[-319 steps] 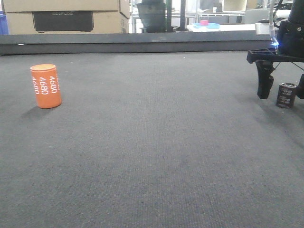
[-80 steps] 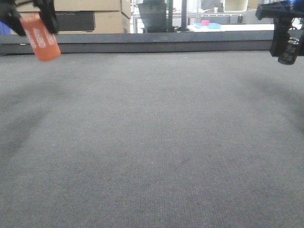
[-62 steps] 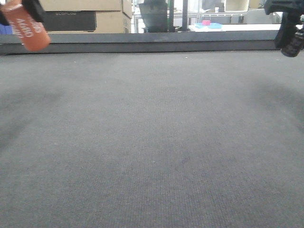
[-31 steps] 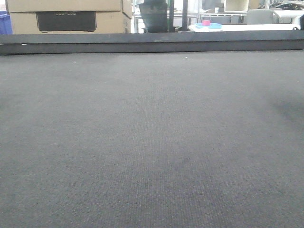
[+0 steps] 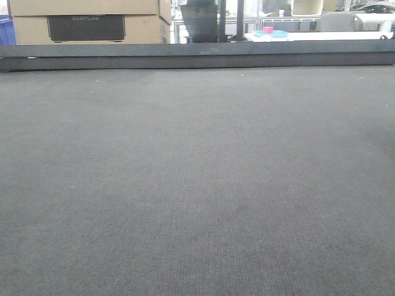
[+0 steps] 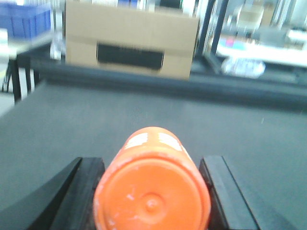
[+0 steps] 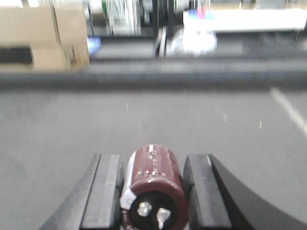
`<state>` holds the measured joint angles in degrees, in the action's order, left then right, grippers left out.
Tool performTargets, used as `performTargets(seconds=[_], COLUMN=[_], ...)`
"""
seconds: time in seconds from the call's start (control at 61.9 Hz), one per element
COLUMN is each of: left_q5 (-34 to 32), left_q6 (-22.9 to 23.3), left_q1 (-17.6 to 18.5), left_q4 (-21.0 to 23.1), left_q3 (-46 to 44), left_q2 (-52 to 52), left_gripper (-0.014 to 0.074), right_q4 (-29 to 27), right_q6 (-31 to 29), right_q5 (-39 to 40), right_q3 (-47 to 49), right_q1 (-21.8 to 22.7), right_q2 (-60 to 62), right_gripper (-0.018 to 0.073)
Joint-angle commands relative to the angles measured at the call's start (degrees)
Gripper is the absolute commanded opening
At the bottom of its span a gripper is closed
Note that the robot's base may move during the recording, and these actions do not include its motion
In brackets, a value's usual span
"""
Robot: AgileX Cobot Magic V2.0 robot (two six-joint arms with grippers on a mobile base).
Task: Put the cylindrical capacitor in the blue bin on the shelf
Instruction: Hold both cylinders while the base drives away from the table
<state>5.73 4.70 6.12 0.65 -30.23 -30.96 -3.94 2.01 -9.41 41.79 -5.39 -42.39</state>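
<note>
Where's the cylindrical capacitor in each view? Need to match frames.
Exterior front: not in view.
Left wrist: not in view; only the orange cylinder.
Right wrist: cylindrical capacitor, bottom centre, in the right gripper.
Shared landmark: cardboard box with dark panel, at the top.

**Workshop floor, seen from the bench**

A grey felt-topped worktable [image 5: 197,185] ends in a dark raised lip at its far edge. Beyond stand stacked cardboard cartons [image 5: 86,21], a blue plastic crate [image 5: 5,31], metal racking uprights [image 5: 239,18] and a white bench [image 5: 308,36], the furniture of an industrial workshop or storeroom.
</note>
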Motion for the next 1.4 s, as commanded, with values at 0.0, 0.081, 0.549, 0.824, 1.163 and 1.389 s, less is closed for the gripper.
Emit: performTargets(seconds=[0.0,0.081,0.549,0.824,1.163,1.389], left_q5=[-1.3,-2.3,-3.7,-3.7,-3.7,-3.7], left_q6=[0.4,0.4,0.4,0.4,0.4,0.4], left_q1=[-0.1,-0.1,-0.1,-0.1,-0.1,-0.1], left_q4=[0.2,0.2,0.2,0.2,0.2,0.2], left_q3=[0.0,0.0,0.0,0.0,0.0,0.0], left_q2=[2.5,4.2,10.8,10.8,10.8,10.8], left_gripper=[-0.0111,-0.0111,-0.0111,-0.0111,-0.0111,-0.0111], right_q4=[0.6,0.6,0.6,0.6,0.6,0.6], right_q6=[-0.1,-0.1,-0.1,-0.1,-0.1,-0.1], right_q5=[0.4,0.4,0.7,0.8,0.8,0.8], right_q3=[0.0,0.0,0.0,0.0,0.0,0.0], right_q1=[0.1,0.1,0.1,0.1,0.1,0.1], right_q2=[3.2,5.3,10.9,10.9,10.9,10.9], right_gripper=[-0.0163,-0.0163,-0.0163,-0.0163,-0.0163,-0.0163])
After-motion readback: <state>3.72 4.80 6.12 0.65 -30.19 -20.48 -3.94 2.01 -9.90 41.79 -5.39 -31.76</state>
